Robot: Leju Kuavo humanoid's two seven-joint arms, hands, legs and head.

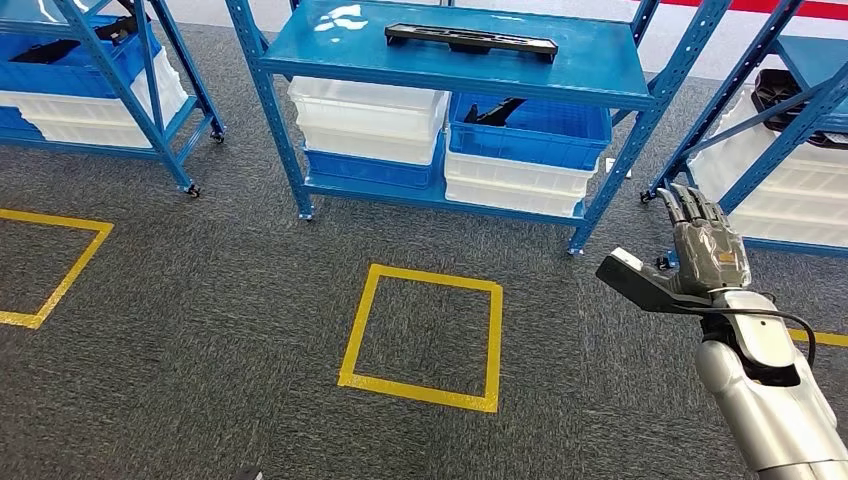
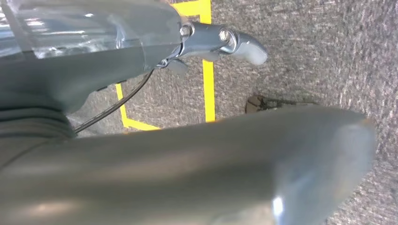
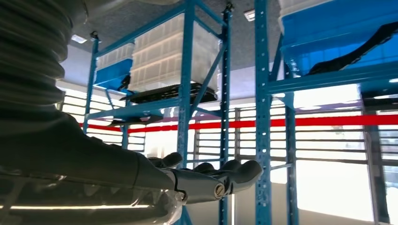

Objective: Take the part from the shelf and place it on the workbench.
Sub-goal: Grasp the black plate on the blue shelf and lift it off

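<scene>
A long black part (image 1: 470, 42) lies on the top board of the middle blue shelf (image 1: 455, 75), straight ahead in the head view. My right hand (image 1: 705, 245) is raised to the right of that shelf and well short of it, fingers stretched out and apart, holding nothing. In the right wrist view the same hand (image 3: 206, 178) is empty, with blue shelf posts beyond it. My left hand (image 2: 202, 159) hangs over the grey carpet; its thumb and a finger (image 2: 237, 43) are spread with nothing between them.
White and blue bins (image 1: 525, 150) fill the middle shelf's lower level; one blue bin holds another black part (image 1: 495, 110). More blue shelves stand at the left (image 1: 110, 70) and right (image 1: 790, 130). A yellow tape square (image 1: 425, 340) marks the carpet before the middle shelf.
</scene>
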